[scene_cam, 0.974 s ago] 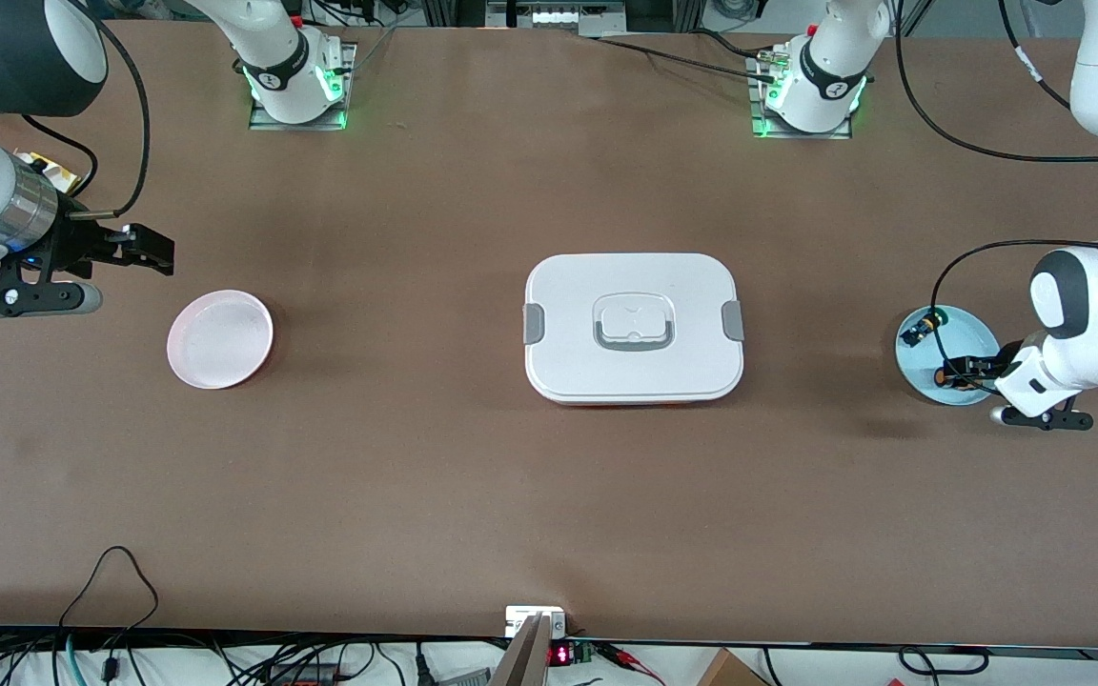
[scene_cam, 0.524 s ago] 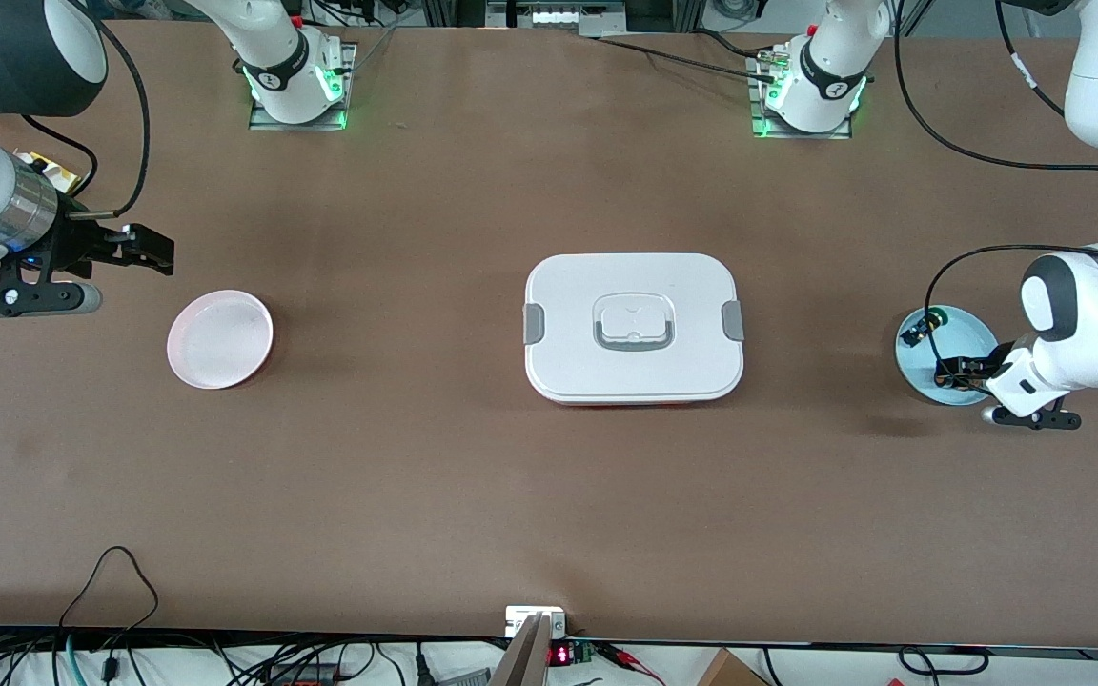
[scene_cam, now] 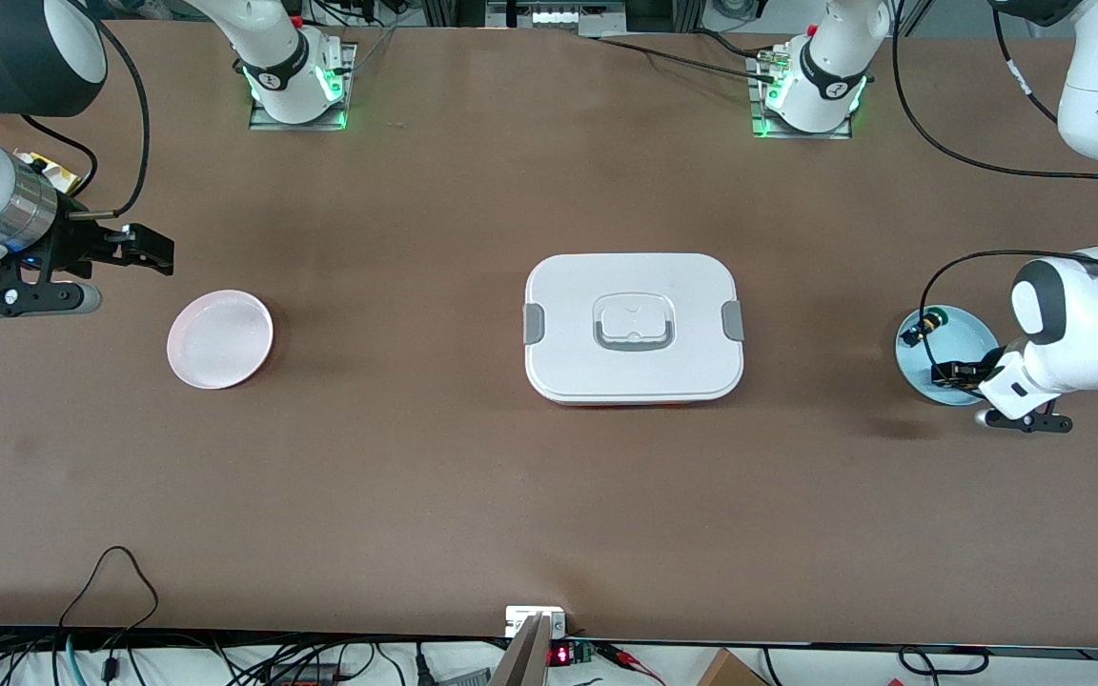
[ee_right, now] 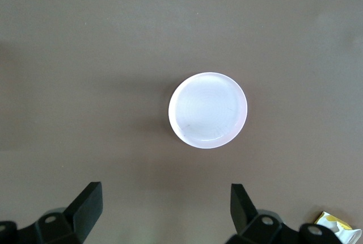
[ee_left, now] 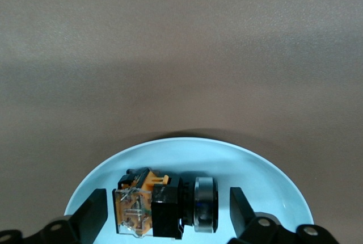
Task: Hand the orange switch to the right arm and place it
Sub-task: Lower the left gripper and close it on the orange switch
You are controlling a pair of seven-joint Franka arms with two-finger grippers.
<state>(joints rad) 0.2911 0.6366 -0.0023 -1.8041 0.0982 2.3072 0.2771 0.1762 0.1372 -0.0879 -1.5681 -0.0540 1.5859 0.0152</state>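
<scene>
Your left gripper (ee_left: 167, 215) sits low in the blue dish (scene_cam: 968, 329), its fingers straddling the orange switch (ee_left: 164, 204).

The dish is at the left arm's end of the table. The switch lies on its side in it, and you can see a black finger (ee_left: 93, 215) on each side of it with a gap to the switch, so nothing is gripped. A second switch (scene_cam: 921, 327) lies in the same dish, farther from the front camera. A closed white box (scene_cam: 633, 326) with grey latches sits mid-table. Toward the right arm's end lies a pink dish (scene_cam: 220, 339). Your right gripper (ee_right: 164, 210) waits up in the air beside that dish, jaws spread wide and holding nothing.
</scene>
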